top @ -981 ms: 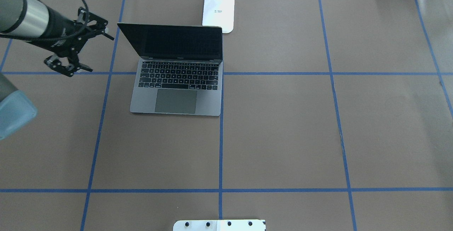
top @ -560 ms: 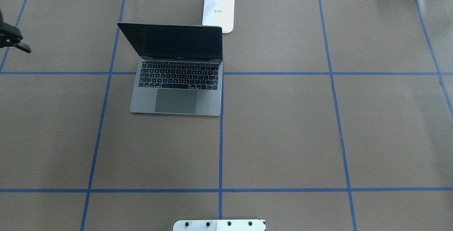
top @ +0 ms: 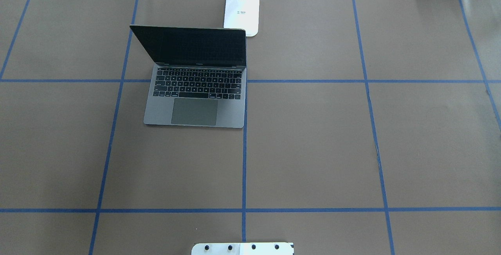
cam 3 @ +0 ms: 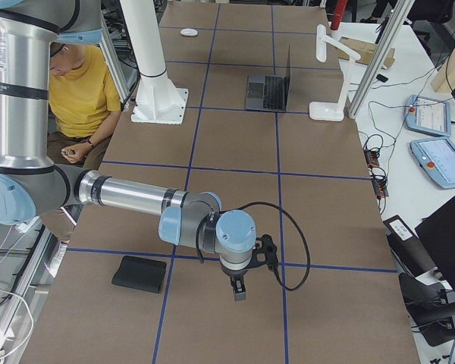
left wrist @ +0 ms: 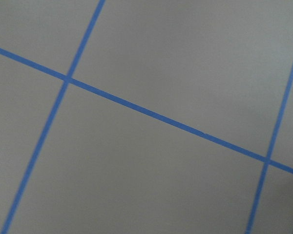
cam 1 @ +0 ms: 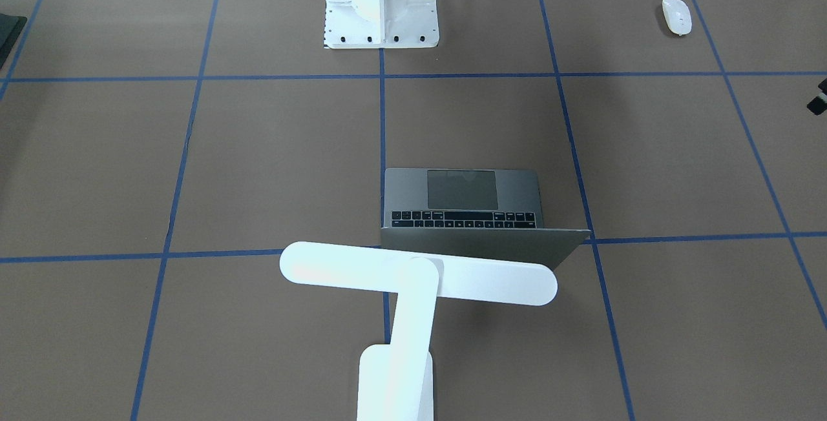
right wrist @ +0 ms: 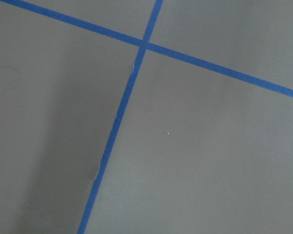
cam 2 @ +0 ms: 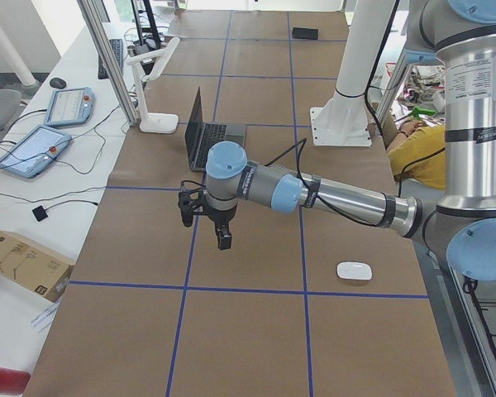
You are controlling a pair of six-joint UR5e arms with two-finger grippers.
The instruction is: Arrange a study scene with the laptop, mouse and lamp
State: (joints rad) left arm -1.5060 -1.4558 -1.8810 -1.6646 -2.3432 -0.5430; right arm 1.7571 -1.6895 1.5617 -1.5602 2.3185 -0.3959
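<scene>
Open laptop [top: 195,90] faces 6 o'clock for use; lamp [top: 241,14] at its 1 o'clock, likely to light the keys; mouse [cam 1: 676,16] lies well apart, unplaced. Both grippers' jaws are open.

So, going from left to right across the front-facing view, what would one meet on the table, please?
A black pad at the edge → white pedestal → laptop → mouse. The lamp is left out: it spans both pedestal and laptop.

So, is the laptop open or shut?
Open: the laptop has its lid raised, with keyboard, trackpad and dark screen showing.
</scene>
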